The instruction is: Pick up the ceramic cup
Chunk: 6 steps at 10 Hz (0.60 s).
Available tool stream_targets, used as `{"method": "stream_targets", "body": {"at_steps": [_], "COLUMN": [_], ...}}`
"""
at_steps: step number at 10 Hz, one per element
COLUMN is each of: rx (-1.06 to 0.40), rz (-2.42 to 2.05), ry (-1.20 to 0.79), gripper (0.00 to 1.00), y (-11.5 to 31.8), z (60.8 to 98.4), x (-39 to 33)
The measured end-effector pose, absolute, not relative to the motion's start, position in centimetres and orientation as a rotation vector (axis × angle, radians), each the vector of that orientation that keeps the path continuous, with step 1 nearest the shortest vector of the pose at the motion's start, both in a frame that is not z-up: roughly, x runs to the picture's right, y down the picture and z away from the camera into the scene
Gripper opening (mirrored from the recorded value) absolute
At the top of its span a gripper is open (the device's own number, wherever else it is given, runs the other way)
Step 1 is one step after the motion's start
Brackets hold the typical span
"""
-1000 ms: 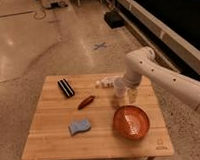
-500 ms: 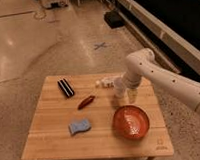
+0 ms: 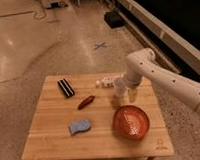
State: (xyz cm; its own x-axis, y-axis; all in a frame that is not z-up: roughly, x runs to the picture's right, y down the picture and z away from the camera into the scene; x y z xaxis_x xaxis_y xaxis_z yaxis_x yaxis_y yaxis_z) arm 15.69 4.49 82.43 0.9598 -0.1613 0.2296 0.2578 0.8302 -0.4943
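Little has changed in the last second: the pincer (image 3: 128, 92) stays well above the back right of the desk (image 3: 51, 141), near the ceramic cup (image 3: 118, 86), and the white arm (image 3: 158, 77) above it holds nearly the same bend. Whether the pincer is open or closed on the cup I cannot tell. The cup stands upright on the wood, not yet lifted. That stillness suggests the grasp is still to come, and the lift itself after it.

Just left of the cup lies a white bottle on its side. Nearer the front sits the orange bowl (image 3: 130, 121), close enough that a sideways swing could clip it. Farther left are a red pepper-like item (image 3: 86, 101), a blue sponge (image 3: 80, 126) and a black striped object (image 3: 66, 88).
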Motion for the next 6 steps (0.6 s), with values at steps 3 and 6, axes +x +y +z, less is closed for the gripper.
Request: {"method": "stream_targets", "body": {"at_steps": [3, 6], "rx": [-0.539, -0.532], "rz": [-0.227, -0.235], "ry": [-0.184, -0.189], "gripper": [0.80, 0.80], "y": [4.18, 4.13], "z": [82.64, 82.92], "x": [16.00, 15.79]}}
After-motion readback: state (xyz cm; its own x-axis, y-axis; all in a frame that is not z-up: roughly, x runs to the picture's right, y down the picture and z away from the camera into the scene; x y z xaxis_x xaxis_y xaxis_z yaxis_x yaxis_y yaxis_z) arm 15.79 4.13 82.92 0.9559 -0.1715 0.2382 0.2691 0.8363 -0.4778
